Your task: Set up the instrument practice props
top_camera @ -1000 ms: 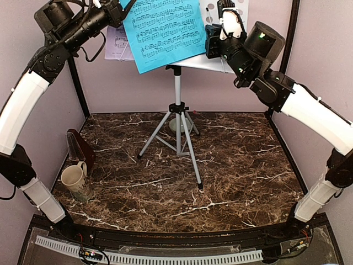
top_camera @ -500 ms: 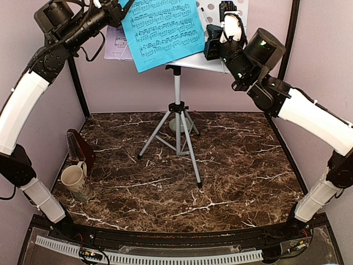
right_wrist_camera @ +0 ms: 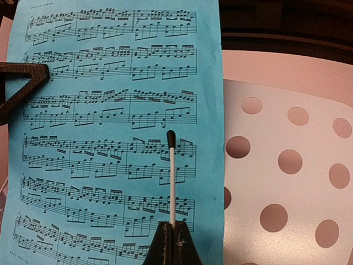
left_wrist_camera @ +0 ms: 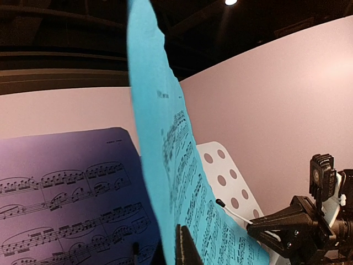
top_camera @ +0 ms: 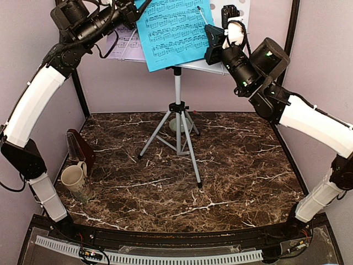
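Down at the far left of the table, the metronome [top_camera: 79, 148] sits against the wall with a mug [top_camera: 73, 179] just in front of it, well apart from the action. Up high, the left gripper [top_camera: 131, 8] is pinched shut on the left edge of the blue sheet [top_camera: 175, 30], which hangs askew in front of the lilac sheet [left_wrist_camera: 66, 187] already lying on the music stand [top_camera: 177, 88]. From the left wrist, the blue page appears edge-on, standing off the lilac one rather than flat against it.

To the right, the tray [right_wrist_camera: 265, 132] shows its bare holes beside the blue page. The right gripper [right_wrist_camera: 172, 245] is clamped on the thin wire arm [right_wrist_camera: 171, 176], whose black tip sits over the printed staves.

My read is that the blue page is being seated. The left arm should square the sheet and let its bottom edge settle on the tray's lip (I can see that lip from above). Only then should the wire come down on it. Go gently, because a sideways shove could rock that spindly tripod.
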